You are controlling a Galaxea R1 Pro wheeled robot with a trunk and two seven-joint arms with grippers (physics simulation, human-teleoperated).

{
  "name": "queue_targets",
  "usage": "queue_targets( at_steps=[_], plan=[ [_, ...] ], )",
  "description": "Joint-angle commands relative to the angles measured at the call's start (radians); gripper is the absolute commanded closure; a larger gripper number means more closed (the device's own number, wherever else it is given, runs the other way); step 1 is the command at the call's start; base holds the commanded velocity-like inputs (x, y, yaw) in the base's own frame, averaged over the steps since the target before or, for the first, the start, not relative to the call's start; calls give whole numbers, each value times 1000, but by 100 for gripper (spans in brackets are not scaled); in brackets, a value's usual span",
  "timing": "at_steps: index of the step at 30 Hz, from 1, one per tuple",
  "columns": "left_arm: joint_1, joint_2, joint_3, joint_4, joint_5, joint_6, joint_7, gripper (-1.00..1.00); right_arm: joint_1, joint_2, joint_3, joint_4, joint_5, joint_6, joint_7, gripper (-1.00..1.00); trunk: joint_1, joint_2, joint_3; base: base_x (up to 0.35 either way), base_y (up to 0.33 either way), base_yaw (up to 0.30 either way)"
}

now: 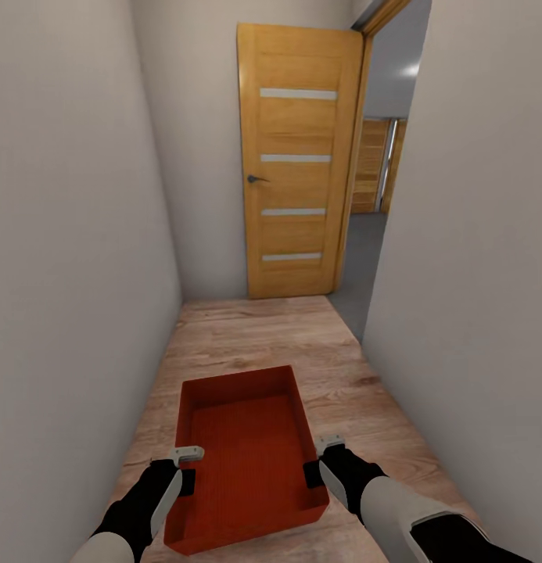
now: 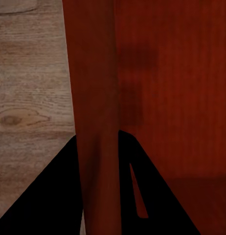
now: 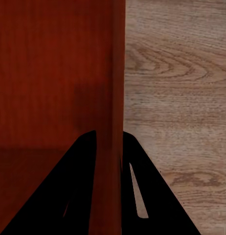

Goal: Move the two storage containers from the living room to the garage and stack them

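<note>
One red-orange lidless storage container (image 1: 247,450) hangs low in front of me, carried between both arms above the light wood-plank floor (image 1: 255,336). My left gripper (image 1: 184,473) is shut on its left side wall. My right gripper (image 1: 316,471) is shut on its right side wall. In the left wrist view, the ribbed red wall (image 2: 96,98) runs between the two black fingers of the left gripper (image 2: 100,196). The right wrist view shows the same for the right gripper (image 3: 109,196), clamped on the opposite wall (image 3: 118,73). The box is empty inside.
I am in a narrow corridor between a pale left wall (image 1: 67,234) and a pale right wall (image 1: 474,234). Ahead, a wooden door (image 1: 298,164) stands swung open. To its right an open doorway (image 1: 372,195) leads to a room with grey floor (image 1: 363,258).
</note>
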Motion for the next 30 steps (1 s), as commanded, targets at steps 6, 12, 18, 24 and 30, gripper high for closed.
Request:
queue_targets(
  at_steps=[6,12,18,24,30],
  plan=[
    [1,1,-15,1,58,-3,-29,100,-19,0,19,-4,17,8,-1,100,0,0,-1,341,73,0],
    [1,1,-15,1,58,-3,-29,100,-19,0,19,-4,17,8,-1,100,0,0,-1,341,73,0],
    [1,1,-15,1,58,-3,-29,100,-19,0,19,-4,17,8,-1,100,0,0,-1,341,73,-127],
    [1,1,-15,1,58,-3,-29,100,-19,0,19,-4,17,8,-1,100,0,0,-1,341,79,-245],
    [1,1,-15,1,58,-3,-29,100,-19,0,19,-4,17,8,-1,100,0,0,-1,341,83,-47]
  ],
)
